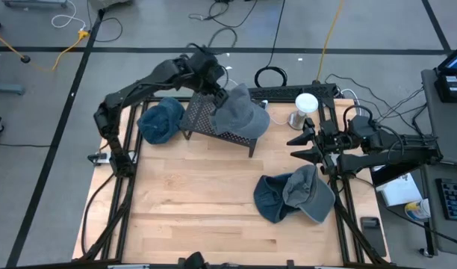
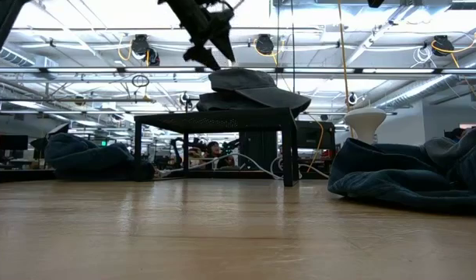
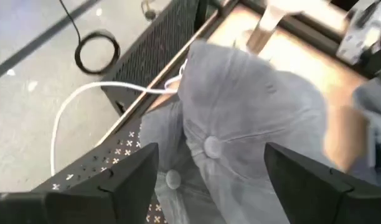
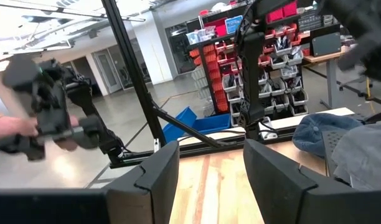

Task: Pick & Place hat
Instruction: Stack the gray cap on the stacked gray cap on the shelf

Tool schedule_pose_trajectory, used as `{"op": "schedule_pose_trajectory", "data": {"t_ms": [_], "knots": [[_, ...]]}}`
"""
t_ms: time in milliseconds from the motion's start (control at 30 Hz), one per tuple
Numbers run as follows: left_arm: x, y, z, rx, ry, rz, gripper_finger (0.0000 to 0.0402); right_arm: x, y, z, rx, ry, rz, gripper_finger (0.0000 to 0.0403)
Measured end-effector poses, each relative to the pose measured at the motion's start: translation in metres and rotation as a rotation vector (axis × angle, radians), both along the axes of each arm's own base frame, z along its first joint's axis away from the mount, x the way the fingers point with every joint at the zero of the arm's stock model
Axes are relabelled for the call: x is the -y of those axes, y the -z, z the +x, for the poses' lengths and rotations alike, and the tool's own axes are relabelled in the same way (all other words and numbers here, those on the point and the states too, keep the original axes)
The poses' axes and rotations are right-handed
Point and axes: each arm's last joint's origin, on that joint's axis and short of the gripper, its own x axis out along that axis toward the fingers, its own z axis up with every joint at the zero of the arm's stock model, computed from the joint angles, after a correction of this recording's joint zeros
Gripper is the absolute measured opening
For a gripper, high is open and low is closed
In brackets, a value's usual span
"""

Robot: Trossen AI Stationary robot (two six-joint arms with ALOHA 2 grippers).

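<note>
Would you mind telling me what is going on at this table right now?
The left gripper hangs open just above a grey hat lying on the black mesh stand. The right gripper waits over the table's right side, holding nothing. More hats lie on the wooden table.

You've got the grey cap (image 1: 240, 110) on the black perforated metal stand (image 1: 202, 118), blue cap (image 1: 160, 119) left of it, two caps (image 1: 296, 196) front-right.
</note>
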Motion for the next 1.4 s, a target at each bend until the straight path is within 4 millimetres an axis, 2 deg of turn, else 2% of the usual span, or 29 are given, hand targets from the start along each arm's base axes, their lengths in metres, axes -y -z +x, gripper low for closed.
{"op": "schedule_pose_trajectory", "data": {"t_ms": [200,400,600,867,1100,1233,1400], "knots": [[0.021,-0.034,-0.023,0.106,-0.013,0.015,0.0317,0.001,0.001,0.001,-0.013,0.048,0.016,0.0185],[0.05,-0.066,-0.046,0.216,0.034,0.019,0.0315,0.002,0.013,0.004,-0.146,0.056,0.057,0.0234],[0.078,-0.088,-0.064,0.309,0.1,-0.007,0.0304,0.001,0.024,0.01,-0.262,0.029,0.147,0.027],[0.106,-0.1,-0.072,0.364,0.182,-0.046,0.0308,-0.007,0.036,0.013,-0.455,-0.115,0.372,0.0271],[0.119,-0.104,-0.076,0.379,0.216,-0.058,0.0316,-0.033,0.037,0.014,-0.533,-0.271,0.438,0.027],[0.122,-0.102,-0.074,0.363,0.228,-0.066,0.0308,-0.049,0.027,0.021,-0.611,-0.29,0.467,0.027],[0.125,-0.102,-0.074,0.359,0.244,-0.063,0.0296,-0.073,0.002,0.032,-0.718,-0.271,0.44,0.027]]}}
